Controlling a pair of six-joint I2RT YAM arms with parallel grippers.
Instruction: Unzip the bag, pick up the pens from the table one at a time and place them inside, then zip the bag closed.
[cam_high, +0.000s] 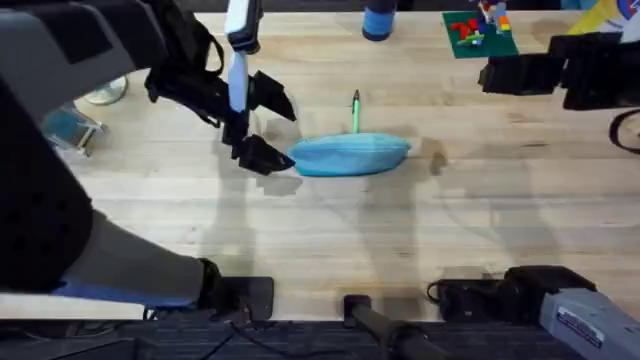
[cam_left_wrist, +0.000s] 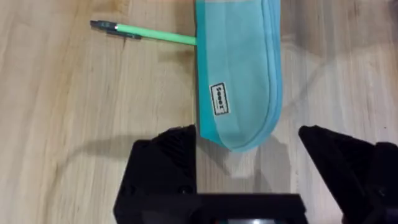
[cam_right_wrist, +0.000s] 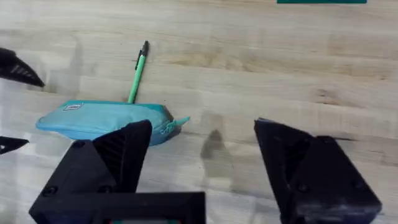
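One bag lies on the pale wooden worktop, a light blue pouch stretched left to right near the middle of the overhead view. One pen can be counted: a bright green stick with a dark tip, lying on the far side of the bag and pointing away from it, its near end meeting or slipping behind the bag's upper edge. The left wrist view shows the same pen running out from the bag's long side, and a small label stitched on the fabric.

Only the left claw is at work. The left claw sits at the bag's left end with its fingers spread wide, one finger on the far side and one on the near side of that tip; in its own camera the rounded end of the bag lies between the two black fingers, not pinched. The right claw hangs open as well, its fingers apart over bare wood, high up and well away from the bag.

Bare wood lies to the right of the bag and in front of it toward the arms' bases. At the far edge stand a blue cylinder and a green plate with small coloured bricks, well apart from the bag.
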